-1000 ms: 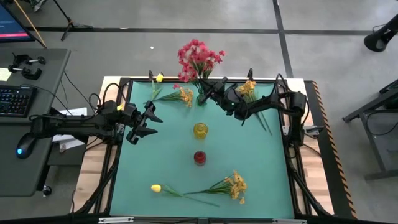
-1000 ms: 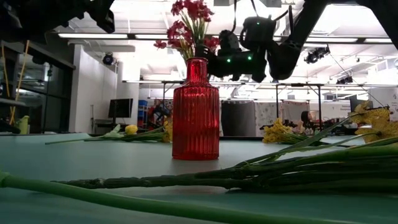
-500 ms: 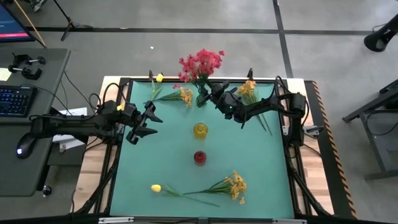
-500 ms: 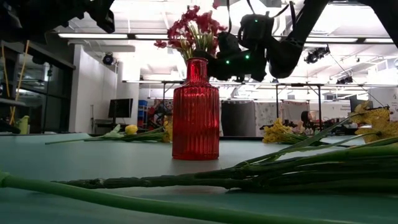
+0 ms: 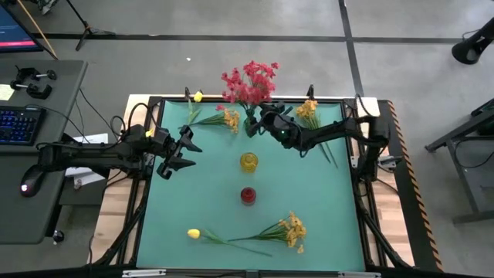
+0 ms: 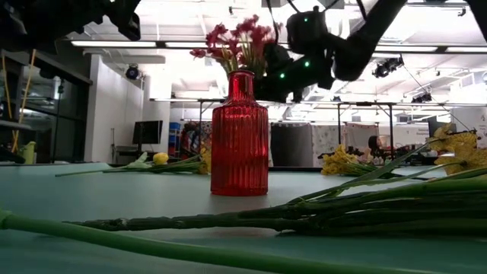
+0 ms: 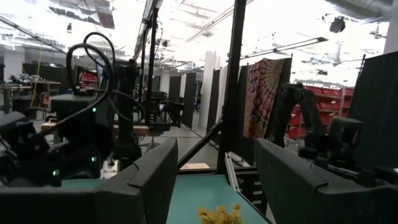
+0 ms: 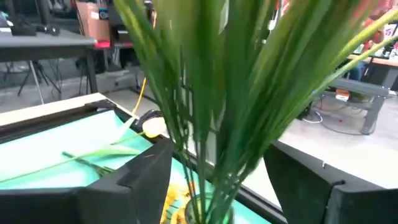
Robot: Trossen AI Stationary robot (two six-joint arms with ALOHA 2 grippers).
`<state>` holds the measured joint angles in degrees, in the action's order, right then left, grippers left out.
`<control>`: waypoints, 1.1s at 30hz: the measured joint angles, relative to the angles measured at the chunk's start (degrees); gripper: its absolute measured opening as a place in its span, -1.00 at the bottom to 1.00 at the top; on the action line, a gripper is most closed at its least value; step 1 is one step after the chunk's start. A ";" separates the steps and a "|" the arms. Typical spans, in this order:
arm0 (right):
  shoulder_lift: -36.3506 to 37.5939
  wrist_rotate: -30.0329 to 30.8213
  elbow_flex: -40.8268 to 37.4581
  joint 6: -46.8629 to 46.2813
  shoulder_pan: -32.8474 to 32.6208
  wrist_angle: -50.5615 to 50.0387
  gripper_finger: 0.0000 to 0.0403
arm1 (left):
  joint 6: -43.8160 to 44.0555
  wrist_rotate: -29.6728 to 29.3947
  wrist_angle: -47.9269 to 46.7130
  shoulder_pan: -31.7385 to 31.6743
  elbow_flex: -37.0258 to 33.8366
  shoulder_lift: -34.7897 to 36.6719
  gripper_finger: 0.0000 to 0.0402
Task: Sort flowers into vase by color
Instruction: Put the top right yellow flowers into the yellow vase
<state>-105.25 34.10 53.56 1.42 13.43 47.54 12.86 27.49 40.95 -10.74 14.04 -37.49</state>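
While pink-red bunch settles in far green vase:
right fingers: released, beside stems
left fingers: released, waiting
handling: light, floppy; take stems low

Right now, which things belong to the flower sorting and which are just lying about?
Job: pink flowers, orange bunches, yellow tulips, red vase, yellow vase, right gripper by the pink flowers.
Lying about: keyboard, mouse.

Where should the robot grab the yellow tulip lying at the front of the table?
I'd grab the yellow tulip by its green stem just behind the bloom, coming straight down from above. It lies flat on the table, the stem is thin and bare there, and the bloom would squash.
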 joint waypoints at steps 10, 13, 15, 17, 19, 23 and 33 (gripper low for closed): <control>12.26 -2.12 0.00 -1.59 0.00 -25.39 0.22 | 0.00 0.00 -0.04 0.00 0.00 0.01 0.01; 15.59 -5.27 0.00 -3.07 0.02 -32.92 0.22 | -0.02 0.00 -0.02 0.01 0.00 0.02 0.01; 17.51 -6.80 0.00 -4.35 0.00 -38.30 0.22 | 0.00 0.00 -0.04 0.02 0.00 0.01 0.01; 18.96 -8.64 0.00 -5.94 0.00 -43.19 0.22 | -0.01 0.00 -0.04 0.02 0.00 0.00 0.01; 20.24 -10.92 0.00 -7.29 0.00 -48.61 0.22 | -0.02 0.00 -0.02 0.00 0.00 0.02 0.01; 21.47 -17.69 0.00 -10.72 0.02 -60.58 0.22 | 0.00 0.00 -0.02 0.00 0.00 0.00 0.01; 21.75 -21.38 0.00 -23.17 0.00 -87.96 0.22 | 0.07 -0.02 -0.02 0.00 0.00 -0.01 0.01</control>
<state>-83.50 12.72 53.56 -21.75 13.43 -40.42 12.94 27.46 40.93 -10.73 14.04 -37.50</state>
